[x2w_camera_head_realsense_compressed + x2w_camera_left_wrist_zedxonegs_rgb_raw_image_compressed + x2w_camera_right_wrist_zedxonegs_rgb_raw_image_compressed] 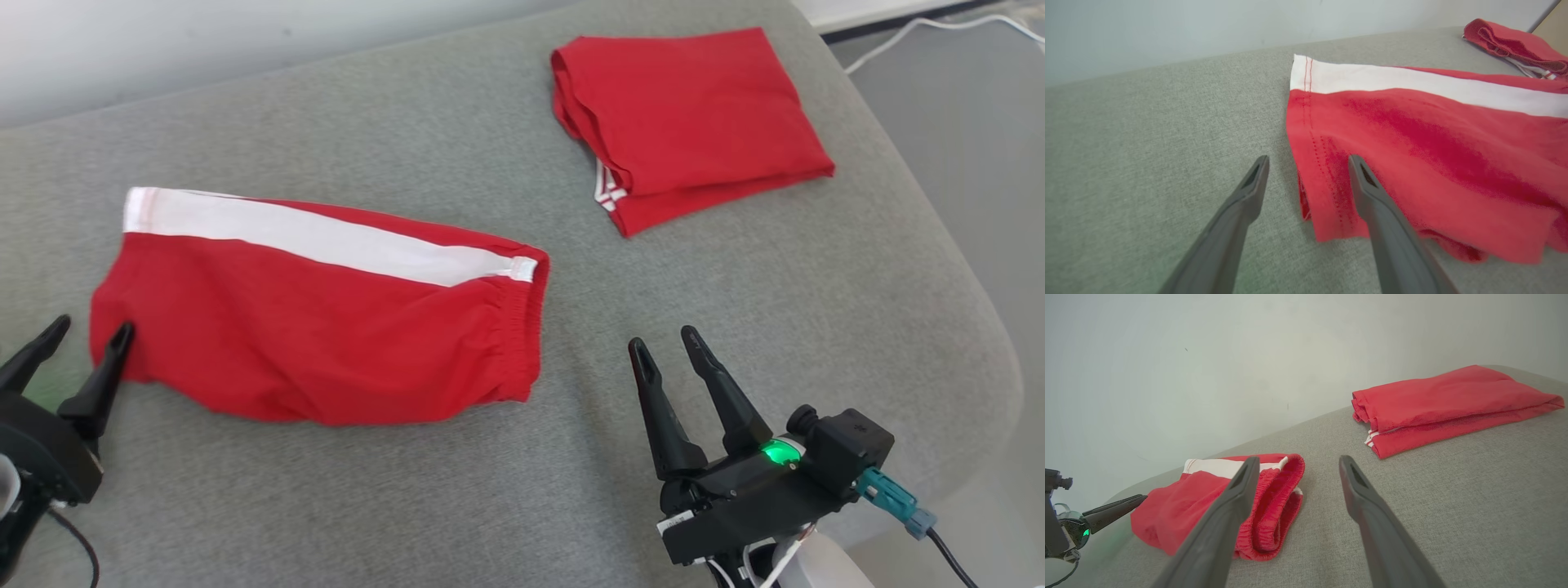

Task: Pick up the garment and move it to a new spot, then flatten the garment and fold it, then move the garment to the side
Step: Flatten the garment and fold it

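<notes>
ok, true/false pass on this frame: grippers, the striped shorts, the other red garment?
1. The left gripper and right gripper are both open and hold nothing. True.
2. The striped shorts sit crumpled in a heap. False: they lie flat on the grey cushion, white stripe along the far edge.
3. The right gripper touches the shorts' waistband. False: it is apart from it, over bare cushion.
4. A second red garment lies folded at the cushion's far right, apart from the shorts. True.
5. The left gripper is at the shorts' hem end, opposite the waistband. True.
</notes>
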`<state>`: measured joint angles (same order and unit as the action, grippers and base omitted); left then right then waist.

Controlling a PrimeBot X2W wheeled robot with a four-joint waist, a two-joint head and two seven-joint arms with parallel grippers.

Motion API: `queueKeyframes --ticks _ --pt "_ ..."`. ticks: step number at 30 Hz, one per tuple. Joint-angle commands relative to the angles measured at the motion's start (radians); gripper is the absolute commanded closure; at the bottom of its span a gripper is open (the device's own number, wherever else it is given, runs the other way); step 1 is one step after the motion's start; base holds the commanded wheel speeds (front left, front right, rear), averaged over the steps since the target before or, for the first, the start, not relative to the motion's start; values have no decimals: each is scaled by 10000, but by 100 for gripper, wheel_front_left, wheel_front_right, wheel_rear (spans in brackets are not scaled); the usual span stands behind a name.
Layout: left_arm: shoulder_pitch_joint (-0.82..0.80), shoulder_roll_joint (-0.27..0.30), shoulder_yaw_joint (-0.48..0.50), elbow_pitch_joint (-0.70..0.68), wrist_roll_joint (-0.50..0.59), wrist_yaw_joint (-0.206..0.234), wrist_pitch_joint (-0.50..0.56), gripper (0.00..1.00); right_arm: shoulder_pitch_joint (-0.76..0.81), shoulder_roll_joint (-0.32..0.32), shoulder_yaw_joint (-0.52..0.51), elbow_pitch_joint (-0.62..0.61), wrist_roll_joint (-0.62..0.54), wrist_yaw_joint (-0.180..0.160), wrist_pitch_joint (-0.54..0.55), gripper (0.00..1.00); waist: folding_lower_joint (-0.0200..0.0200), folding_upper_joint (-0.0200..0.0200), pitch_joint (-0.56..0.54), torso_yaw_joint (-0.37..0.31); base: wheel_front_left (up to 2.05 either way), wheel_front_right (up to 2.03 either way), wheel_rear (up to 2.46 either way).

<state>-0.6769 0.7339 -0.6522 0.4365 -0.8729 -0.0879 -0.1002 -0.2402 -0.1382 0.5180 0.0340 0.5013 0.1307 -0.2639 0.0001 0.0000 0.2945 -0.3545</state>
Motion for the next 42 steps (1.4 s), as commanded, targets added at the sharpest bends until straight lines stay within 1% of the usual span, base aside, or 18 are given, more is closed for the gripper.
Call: queueKeyframes --ticks 1,6,12,13,14,15,17,19,23,28,35,42 --pt "-27 22 1 102 -50 -80 4 0 -99 36 14 14 33 -1 -4 0 -1 0 179 -202 0 0 0" --pt "85 -123 -129 485 -233 -158 137 0 -72 101 14 102 57 -1 -4 0 -1 0 270 -356 0 0 0" --pt "339 -578 -414 927 -549 -238 458 0 -114 100 94 246 -60 -1 -4 0 -1 0 234 -299 0 0 0" --pt "348 -655 -475 965 -515 -252 514 55 -128 96 84 261 -71 -1 -4 0 -1 0 228 -264 0 0 0" --pt "325 -698 -558 974 -393 -257 499 83 -142 96 91 269 -77 -1 -4 0 -1 0 219 -240 0 0 0" --pt "323 -783 -593 998 -353 -234 447 100 -145 84 121 277 -72 -1 -4 0 -1 0 205 -210 0 0 0" --pt "301 -890 -683 1002 -147 -16 266 100 -84 41 114 289 -68 -1 -4 0 -1 0 154 -114 0 0 0" --pt "328 -993 -635 1000 11 344 -68 100 27 -9 86 328 -65 -1 -3 0 -1 0 62 6 0 0 0" --pt "538 -1388 -653 805 253 903 -636 100 120 -132 29 376 -75 -1 -4 0 -1 0 -194 329 0 0 0" --pt "919 -1604 -656 470 373 1431 -1082 100 238 -324 20 443 -20 -1 -3 0 -1 0 -610 716 0 0 0" --pt "1679 -1739 -540 -482 250 2047 -1316 100 513 -510 -26 532 75 -1 -3 0 -1 0 -1177 1304 0 0 0" --pt "2615 -1832 -398 -1656 151 2871 -1422 100 726 -667 -104 585 143 -1 -3 0 -1 0 -1460 1763 0 0 0"
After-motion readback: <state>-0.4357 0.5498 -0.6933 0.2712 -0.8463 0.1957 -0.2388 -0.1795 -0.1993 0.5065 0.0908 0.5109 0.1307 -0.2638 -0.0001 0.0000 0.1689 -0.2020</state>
